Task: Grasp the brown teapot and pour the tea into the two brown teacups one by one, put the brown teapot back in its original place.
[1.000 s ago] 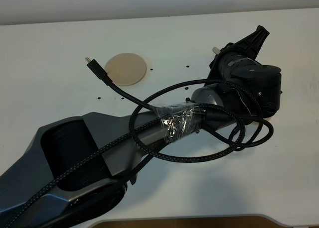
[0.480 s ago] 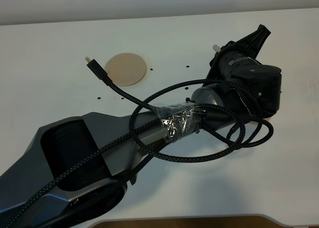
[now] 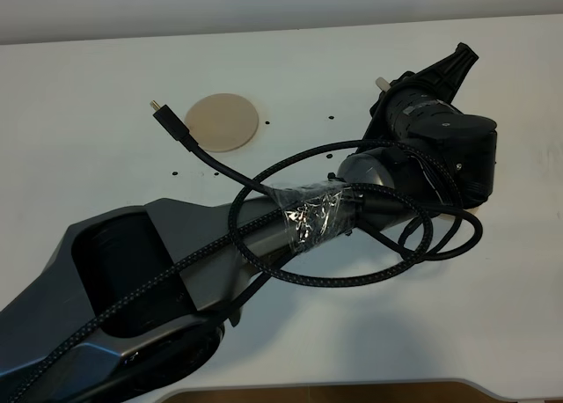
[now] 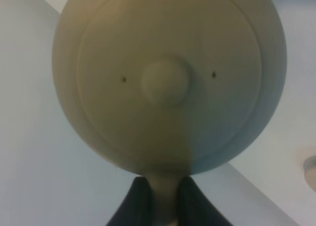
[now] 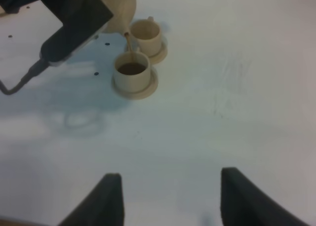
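Pouring is judged half done: the brown teapot [image 4: 168,83] is clamped in the left gripper [image 4: 163,199] over the two brown teacups [image 5: 146,36] near the counter's far edge, tea [image 5: 131,68] is seen in one cup, the original place [image 3: 223,121] is bare, the right gripper [image 5: 170,196] is spread wide.

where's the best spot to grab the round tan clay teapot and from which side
The thin loop handle, from the side it sticks out on. The body of the round tan clay teapot looks too wide and smooth for jaws; the handle is a narrow strip, which the left gripper pinches.
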### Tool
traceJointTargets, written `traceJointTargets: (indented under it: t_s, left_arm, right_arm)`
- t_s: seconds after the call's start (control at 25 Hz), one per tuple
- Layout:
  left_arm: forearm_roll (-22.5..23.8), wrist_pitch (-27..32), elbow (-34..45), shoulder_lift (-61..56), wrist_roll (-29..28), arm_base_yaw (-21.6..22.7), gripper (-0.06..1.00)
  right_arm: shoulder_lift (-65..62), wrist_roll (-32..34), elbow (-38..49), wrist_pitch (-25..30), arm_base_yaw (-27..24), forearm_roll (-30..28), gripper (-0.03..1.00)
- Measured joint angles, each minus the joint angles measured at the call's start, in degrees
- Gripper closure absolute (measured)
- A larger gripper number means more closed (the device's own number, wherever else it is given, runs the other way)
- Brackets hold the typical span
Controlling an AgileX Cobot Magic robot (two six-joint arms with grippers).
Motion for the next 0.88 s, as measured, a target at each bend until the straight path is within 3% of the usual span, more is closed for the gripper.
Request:
traceJointTargets:
  t_s: [0.4,0.88]
  left_arm:
    - [-0.2,-0.1,0.0,0.0,0.1,0.0,0.82]
    - [-5.8,1.1,0.0,0.0,-1.4,0.0,0.82]
  right_arm:
    - [0.0,0.0,0.0,0.0,0.0,0.0,0.53]
    - [0.0,0.0,0.0,0.0,0.0,0.0,0.53]
